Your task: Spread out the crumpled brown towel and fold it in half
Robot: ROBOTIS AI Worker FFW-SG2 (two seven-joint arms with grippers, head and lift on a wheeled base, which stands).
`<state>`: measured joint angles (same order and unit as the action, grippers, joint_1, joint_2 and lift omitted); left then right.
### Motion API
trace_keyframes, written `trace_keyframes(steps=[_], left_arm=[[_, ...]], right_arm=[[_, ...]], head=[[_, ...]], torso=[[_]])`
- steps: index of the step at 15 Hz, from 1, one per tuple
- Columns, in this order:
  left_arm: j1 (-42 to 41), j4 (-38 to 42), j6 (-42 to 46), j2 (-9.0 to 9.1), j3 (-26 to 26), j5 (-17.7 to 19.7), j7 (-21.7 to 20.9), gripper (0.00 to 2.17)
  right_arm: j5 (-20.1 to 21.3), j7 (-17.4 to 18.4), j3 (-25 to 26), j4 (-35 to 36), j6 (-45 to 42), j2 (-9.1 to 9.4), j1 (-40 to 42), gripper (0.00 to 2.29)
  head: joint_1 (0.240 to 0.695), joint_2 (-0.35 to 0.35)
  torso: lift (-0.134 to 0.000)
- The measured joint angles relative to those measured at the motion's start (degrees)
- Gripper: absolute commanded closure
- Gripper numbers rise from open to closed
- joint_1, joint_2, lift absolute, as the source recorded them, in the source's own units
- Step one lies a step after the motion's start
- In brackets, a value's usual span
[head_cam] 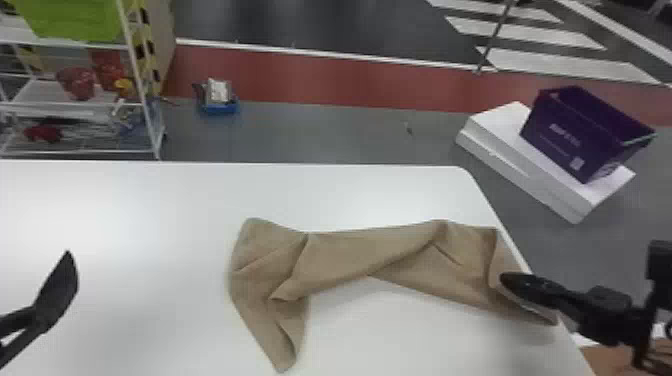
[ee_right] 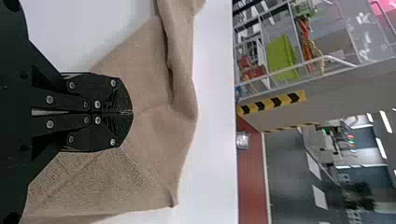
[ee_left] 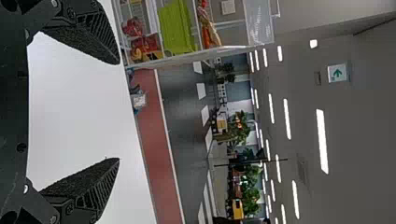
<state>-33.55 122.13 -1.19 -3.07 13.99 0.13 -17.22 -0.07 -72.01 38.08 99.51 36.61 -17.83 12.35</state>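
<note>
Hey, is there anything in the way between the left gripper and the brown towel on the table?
No, nothing visible stands between them. The left gripper is over the left part of the white table, and in the head view just bare tabletop lies between it and the brown towel.

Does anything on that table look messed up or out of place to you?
Only the brown towel: it lies twisted and rumpled on the white table, partly folded over itself, its right end reaching the table's edge. Untidy, but expected before it is spread and folded. I see no spill or tear.
</note>
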Motion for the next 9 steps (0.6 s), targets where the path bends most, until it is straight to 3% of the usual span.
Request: trace_keyframes(steps=[2, 3, 7, 9], left_arm=[[0.0, 0.0, 0.0, 0.06, -0.17, -0.12, 0.08, 0.16], [-0.04, -0.03, 0.0, 0.08, -0.19, -0.12, 0.08, 0.16], [-1.67, 1.27, 0.41, -0.15, -0.63, 0.84, -1.22, 0.16], [-3.34, 3.12, -1.12, -0.3, -1.84, 1.04, -1.71, 0.16]], right_arm=[[0.26, -4.86, 1.36, 0.24, 5.86, -1.57, 0.28, 0.09], [-0.98, -5.16, 3.18, 0.19, 6.39, -1.85, 0.29, 0.04], [-12.8, -4.17, 12.44, -2.2, 2.53, -1.55, 0.27, 0.05], [-13.11, 0.63, 13.88, -2.24, -2.86, -0.5, 0.9, 0.07]], head=[[0.695, -0.209], [0.695, -0.221], [0.695, -0.309], [0.695, -0.347]], torso=[[-0.124], [-0.124], [-0.124], [-0.124]])
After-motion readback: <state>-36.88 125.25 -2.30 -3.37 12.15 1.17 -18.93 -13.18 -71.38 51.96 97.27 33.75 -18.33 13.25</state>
